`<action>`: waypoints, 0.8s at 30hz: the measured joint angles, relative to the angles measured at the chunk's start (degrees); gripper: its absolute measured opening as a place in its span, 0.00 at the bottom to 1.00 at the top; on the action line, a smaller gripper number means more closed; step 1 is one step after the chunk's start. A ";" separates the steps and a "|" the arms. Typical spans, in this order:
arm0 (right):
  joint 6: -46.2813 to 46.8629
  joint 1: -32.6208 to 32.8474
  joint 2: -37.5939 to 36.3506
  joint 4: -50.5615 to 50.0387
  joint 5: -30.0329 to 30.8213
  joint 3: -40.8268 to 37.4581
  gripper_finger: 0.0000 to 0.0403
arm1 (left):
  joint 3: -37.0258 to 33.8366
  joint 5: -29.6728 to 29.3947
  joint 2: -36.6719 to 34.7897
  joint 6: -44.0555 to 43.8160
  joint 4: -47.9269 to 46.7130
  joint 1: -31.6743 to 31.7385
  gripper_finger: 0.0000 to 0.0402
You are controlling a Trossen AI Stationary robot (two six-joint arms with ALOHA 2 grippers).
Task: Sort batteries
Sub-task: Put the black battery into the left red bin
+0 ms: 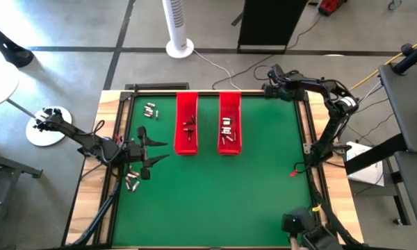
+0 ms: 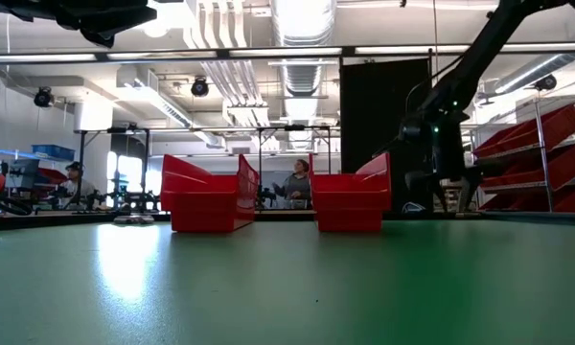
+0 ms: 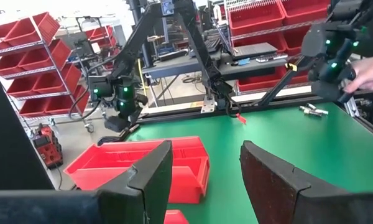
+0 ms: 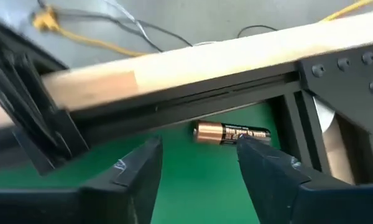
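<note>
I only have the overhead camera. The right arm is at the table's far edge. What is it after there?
Observer: Its wrist camera shows one copper-ended battery lying right beside the black frame.
Operator: Is it gripped?
Observer: No. The right gripper is open, and the battery lies just beyond its fingertips.
Operator: Anything in the left gripper?
Observer: No. The left gripper is open and empty, facing a red tray.

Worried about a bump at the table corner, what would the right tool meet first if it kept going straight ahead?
Probably the battery lying ahead of the right tool's open tips, with the black table frame right behind it; depth is unclear.
</note>
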 joint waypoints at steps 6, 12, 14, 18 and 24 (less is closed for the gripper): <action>-5.73 -1.11 2.51 -3.09 -0.33 1.22 0.56 | 0.00 0.00 -0.02 0.01 -1.06 0.00 0.42; -7.34 -2.03 3.20 -0.69 0.09 0.90 0.60 | 0.02 0.00 -0.02 0.01 -1.04 0.00 0.42; -6.20 -2.08 3.15 0.19 0.00 0.88 0.61 | 0.02 0.00 0.00 0.01 -1.04 0.00 0.42; -4.62 -2.08 2.89 0.02 -0.58 0.98 0.62 | 0.02 0.00 -0.02 0.35 -1.04 0.00 0.42; -3.85 -3.02 3.74 1.57 -0.59 0.35 0.60 | 0.02 0.00 0.00 0.86 -1.22 0.00 0.42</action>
